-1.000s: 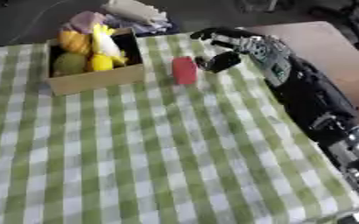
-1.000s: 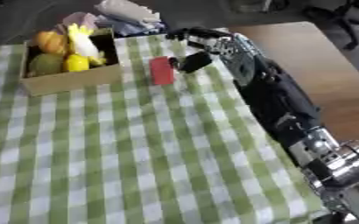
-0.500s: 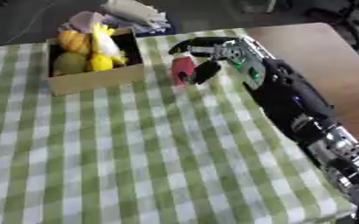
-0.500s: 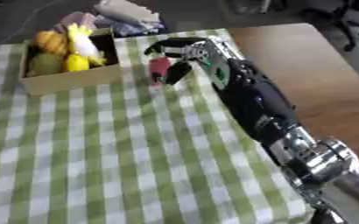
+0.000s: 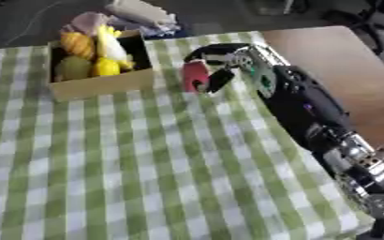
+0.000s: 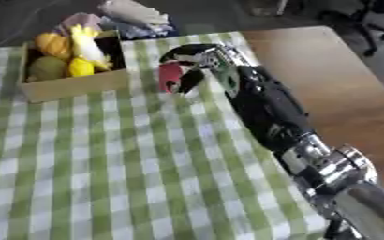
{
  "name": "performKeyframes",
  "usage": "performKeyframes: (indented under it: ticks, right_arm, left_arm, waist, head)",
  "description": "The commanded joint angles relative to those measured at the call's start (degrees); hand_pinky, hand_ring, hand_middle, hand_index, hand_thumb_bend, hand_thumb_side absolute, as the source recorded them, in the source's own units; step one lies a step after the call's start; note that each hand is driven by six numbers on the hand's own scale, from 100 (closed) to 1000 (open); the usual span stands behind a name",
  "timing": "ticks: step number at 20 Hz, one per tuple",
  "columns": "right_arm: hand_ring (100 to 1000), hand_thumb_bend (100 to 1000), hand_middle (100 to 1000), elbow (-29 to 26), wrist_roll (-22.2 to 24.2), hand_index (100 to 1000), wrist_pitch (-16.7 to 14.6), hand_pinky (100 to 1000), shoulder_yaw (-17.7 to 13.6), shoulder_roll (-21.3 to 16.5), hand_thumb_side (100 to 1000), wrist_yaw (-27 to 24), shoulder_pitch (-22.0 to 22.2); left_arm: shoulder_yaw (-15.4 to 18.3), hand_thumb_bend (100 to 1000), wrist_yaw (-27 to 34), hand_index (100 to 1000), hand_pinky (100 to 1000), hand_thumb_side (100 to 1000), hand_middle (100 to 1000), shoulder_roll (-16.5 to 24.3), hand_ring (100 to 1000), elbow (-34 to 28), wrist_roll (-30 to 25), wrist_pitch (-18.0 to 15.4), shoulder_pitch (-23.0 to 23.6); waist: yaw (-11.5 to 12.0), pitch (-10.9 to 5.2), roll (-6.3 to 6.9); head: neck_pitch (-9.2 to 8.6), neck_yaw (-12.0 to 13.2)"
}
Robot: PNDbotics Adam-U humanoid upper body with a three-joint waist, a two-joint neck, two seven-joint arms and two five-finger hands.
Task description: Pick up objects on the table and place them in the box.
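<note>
our right hand (image 5: 228, 63) curls round the upright red object (image 5: 195, 76); the box (image 5: 105, 84) sits just left, near the table's far edge.

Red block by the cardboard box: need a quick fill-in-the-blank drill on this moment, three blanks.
1. The robot's right hand curls around the small ____ block.
2. The open cardboard box lies to the block's ____.
3. The green-and-white cloth has a ____ pattern.

Missing words: red; left; checked
</note>
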Motion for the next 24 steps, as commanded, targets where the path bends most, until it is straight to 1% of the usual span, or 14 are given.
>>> performKeyframes:
  ticks: [1, 2, 3, 4, 5, 6, 8, 11, 14, 18, 21, 24]
  right_arm:
    - [948, 100, 812, 0.6, -2.1, 1000, 0.0, 925, -1.1, -0.8, 270, 1.2, -1.0]
    - [884, 100, 668, 0.6, -3.4, 1000, -0.1, 889, -1.3, -0.7, 254, 1.0, -1.0]
    - [859, 100, 619, 0.2, -5.7, 989, -0.4, 874, -1.7, -0.6, 246, 0.4, -1.0]
    - [818, 100, 542, -0.1, -8.3, 947, -0.8, 845, -2.0, -0.6, 235, -0.3, -1.0]
    - [799, 100, 510, -0.3, -11.0, 909, -1.2, 831, -2.0, -0.6, 228, -1.1, -1.0]
    - [773, 100, 472, -0.4, -13.4, 831, -1.6, 812, -2.0, -0.6, 219, -1.9, -1.1]
    - [751, 100, 444, -0.6, -16.7, 771, -2.4, 795, -1.7, -0.6, 211, -3.5, -1.2]
    - [747, 100, 439, -1.4, -18.8, 769, -3.3, 789, -1.3, -0.4, 205, -5.7, -1.7]
    - [747, 100, 445, -2.5, -18.9, 775, -3.8, 786, -1.0, -0.3, 199, -7.8, -2.7]
    - [751, 100, 452, -3.8, -17.8, 782, -3.9, 790, -0.5, 0.5, 198, -9.8, -5.0]
    - [755, 100, 461, -3.0, -16.7, 796, -3.2, 789, -0.6, 1.8, 198, -9.8, -6.4]
    - [759, 100, 472, -1.4, -16.1, 811, -2.4, 790, -1.0, 2.9, 198, -9.4, -7.1]
  left_arm:
    - [0.0, 100, -0.3, 871, 718, 793, 658, 0.3, 656, -1.1, -0.2, 0.1, -0.2]
    - [-0.1, 100, -0.3, 871, 718, 795, 658, 0.3, 656, -1.1, -0.2, 0.1, -0.3]
    - [-0.1, 100, -0.3, 871, 718, 796, 658, 0.2, 656, -1.1, -0.2, 0.1, -0.3]
    - [0.0, 100, -0.4, 871, 718, 796, 658, 0.1, 656, -1.1, -0.2, 0.2, -0.3]
    - [0.0, 100, -0.4, 871, 718, 797, 658, 0.0, 656, -1.1, -0.2, 0.2, -0.2]
    - [0.0, 100, -0.4, 871, 718, 798, 658, 0.0, 656, -1.1, -0.1, 0.3, -0.2]
    - [0.0, 100, -0.4, 871, 717, 798, 657, -0.1, 656, -1.1, -0.1, 0.3, -0.2]
    - [0.0, 100, -0.4, 872, 717, 797, 657, -0.1, 656, -1.1, -0.1, 0.3, -0.2]
    - [0.0, 100, -0.4, 875, 717, 796, 656, -0.2, 655, -1.1, -0.2, 0.2, -0.2]
    - [-0.5, 100, -0.2, 876, 716, 795, 656, -0.3, 655, -1.1, -0.7, 0.4, -0.3]
    - [-0.9, 100, 0.3, 877, 716, 796, 656, -0.7, 655, -1.1, -1.1, 0.4, -0.7]
    - [-1.1, 100, 0.7, 877, 716, 798, 656, -1.2, 655, -1.1, -1.6, 0.5, -0.9]
  waist:
    - [0.1, -1.13, -0.69]
    - [0.1, -1.11, -0.67]
    - [0.1, -1.09, -0.64]
    - [0.1, -1.07, -0.63]
    - [0.2, -1.06, -0.63]
    - [0.2, -1.06, -0.62]
    - [0.2, -1.08, -0.62]
    - [0.4, -1.23, -0.64]
    - [1.0, -1.62, -0.71]
    - [3.1, -2.53, -0.98]
    - [5.0, -3.03, -1.18]
    - [6.3, -3.25, -1.27]
  head:
    - [-0.65, -0.4]
    - [-0.66, -0.4]
    - [-0.65, -0.5]
    - [-0.65, -0.5]
    - [-0.64, -0.5]
    - [-0.64, -0.6]
    - [-0.61, -0.7]
    - [-0.48, -1.0]
    - [-0.35, -1.5]
    - [-0.16, -2.5]
    - [-0.11, -3.4]
    - [-0.18, -4.1]
